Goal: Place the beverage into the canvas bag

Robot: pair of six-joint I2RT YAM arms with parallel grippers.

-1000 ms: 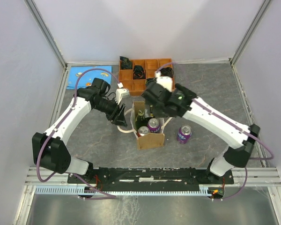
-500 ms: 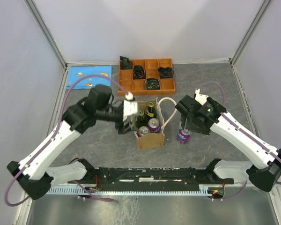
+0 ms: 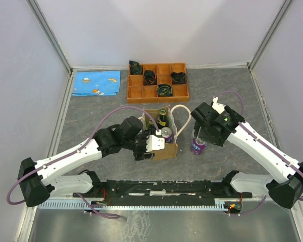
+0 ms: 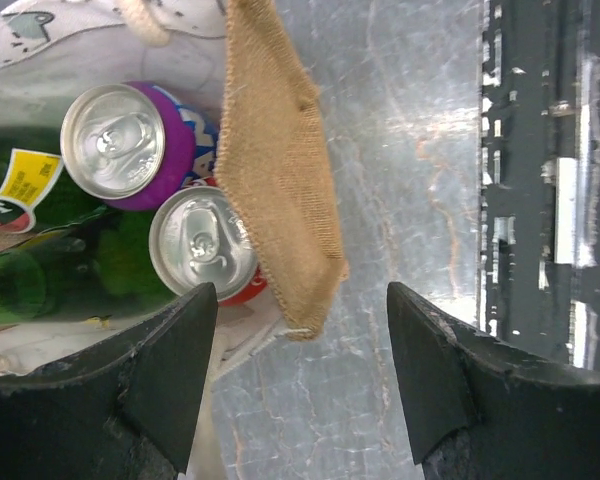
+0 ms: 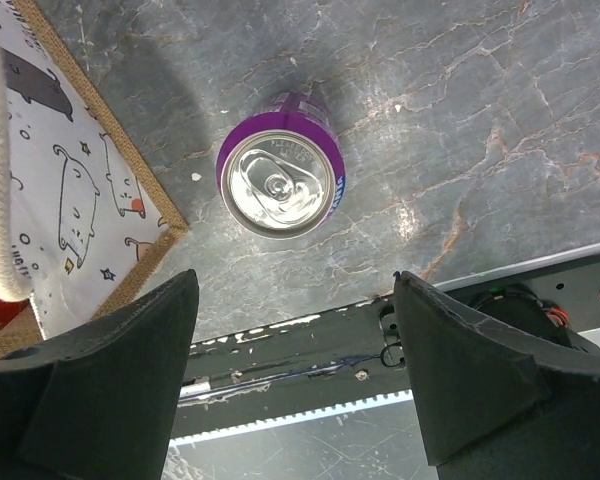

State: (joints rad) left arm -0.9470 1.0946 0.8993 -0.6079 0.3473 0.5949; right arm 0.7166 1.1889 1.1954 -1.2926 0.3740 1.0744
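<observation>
The tan canvas bag (image 3: pixel 165 150) stands open mid-table, with cream rope handles (image 3: pixel 181 112). In it are a purple can (image 4: pixel 120 140), a red can (image 4: pixel 202 245) and green bottles (image 4: pixel 40 270). A second purple beverage can (image 3: pixel 198 146) stands upright on the table right of the bag, apart from it. My right gripper (image 3: pixel 203 133) hovers over this can (image 5: pixel 278 182), open and empty (image 5: pixel 295 280). My left gripper (image 3: pixel 147 150) is open and empty above the bag's near-left corner (image 4: pixel 280 170), one finger over the bag's inside and one over the table (image 4: pixel 300 295).
An orange compartment tray (image 3: pixel 137 93) with black items sits at the back. A blue printed sheet (image 3: pixel 96 82) lies back left. The black base rail (image 3: pixel 161 187) runs along the near edge and also shows in the right wrist view (image 5: pixel 380 330). Frame posts stand at the corners.
My right arm left the bag's top and moved right, over the purple can on the table. My left arm swung from the bag's far left to its near-left corner.
</observation>
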